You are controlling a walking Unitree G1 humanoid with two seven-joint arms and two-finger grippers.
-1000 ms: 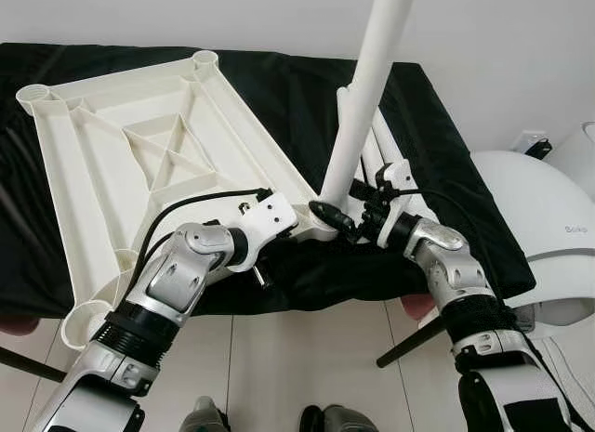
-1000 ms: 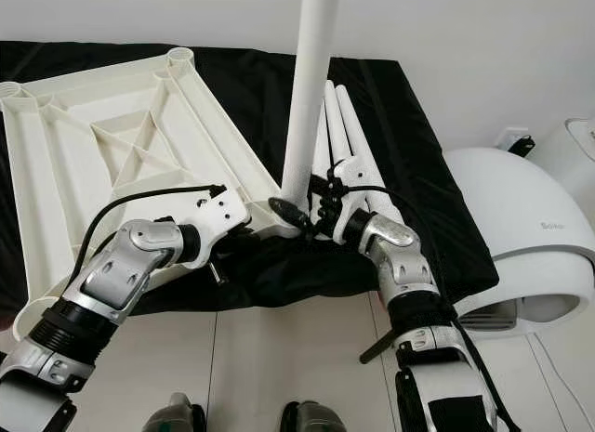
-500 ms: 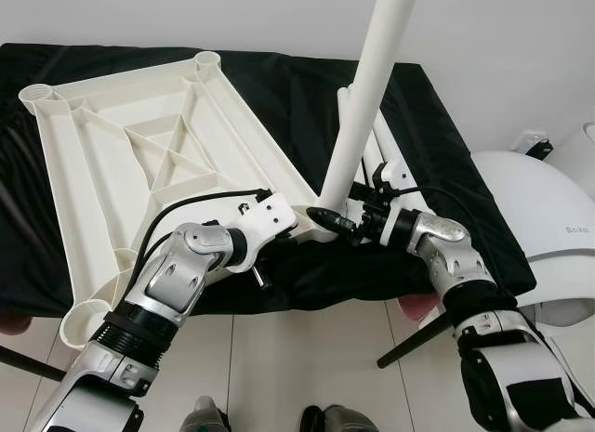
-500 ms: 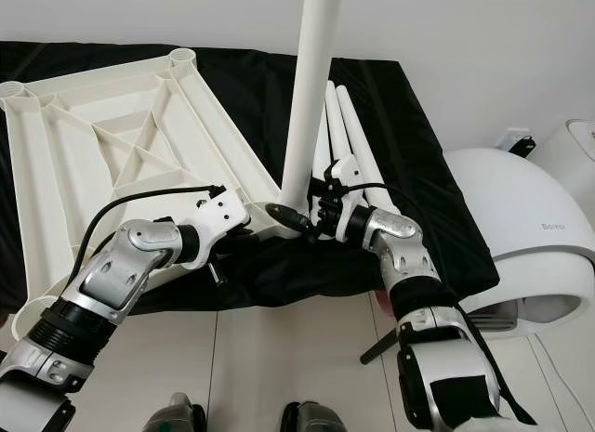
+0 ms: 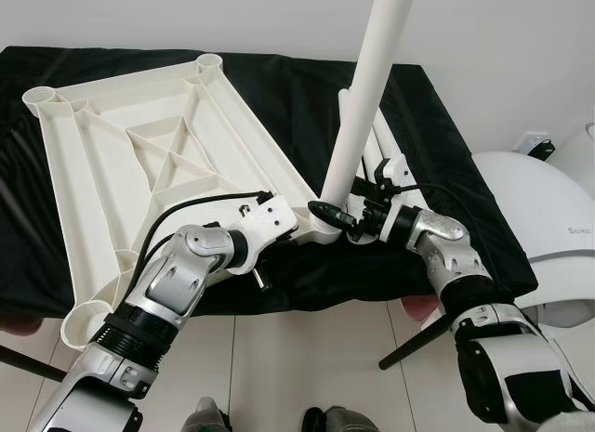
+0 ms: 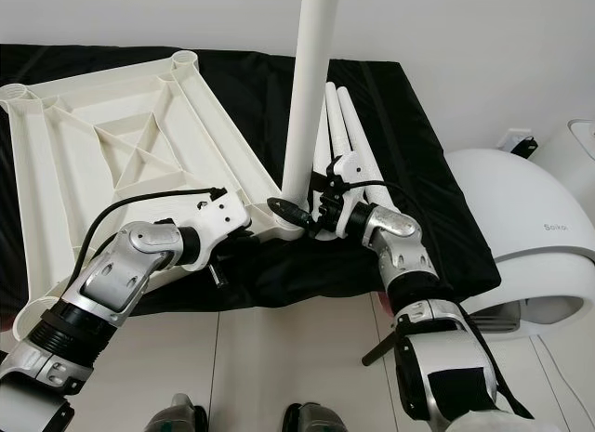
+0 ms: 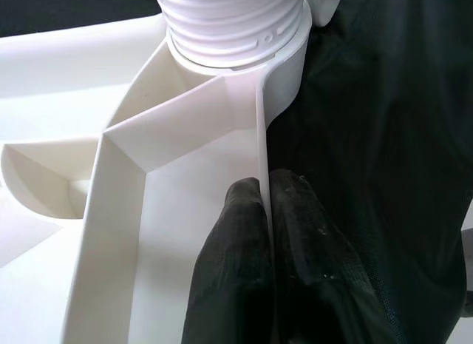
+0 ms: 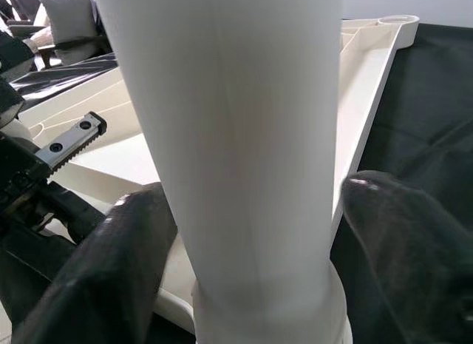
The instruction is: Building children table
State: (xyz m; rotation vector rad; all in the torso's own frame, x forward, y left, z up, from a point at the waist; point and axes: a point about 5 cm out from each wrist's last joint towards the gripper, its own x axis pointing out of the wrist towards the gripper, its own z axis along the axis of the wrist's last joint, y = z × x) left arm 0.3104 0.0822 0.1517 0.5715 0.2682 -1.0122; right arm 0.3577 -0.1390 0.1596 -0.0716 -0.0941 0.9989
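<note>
The white tabletop (image 5: 139, 163) lies upside down on the black cloth, ribs facing up. One white leg (image 5: 367, 88) stands upright in the socket (image 7: 236, 33) at its near right corner. My left gripper (image 7: 260, 192) is shut on the tabletop's thin rim rib just beside that socket. My right gripper (image 5: 339, 214) is open around the leg low down, just above the socket, with a black finger (image 8: 126, 248) on each side. Three spare legs (image 6: 349, 125) lie on the cloth behind the standing one.
The cloth-covered table (image 5: 446, 163) ends close to my body, with pale floor tiles below. A white rounded appliance (image 5: 535, 209) stands at the right. A dark rod (image 5: 414, 344) slants down beside the table's near right corner.
My right wrist has hardly moved from the leg's base. The leg stays upright in its socket, and the left gripper keeps its hold on the rim.
</note>
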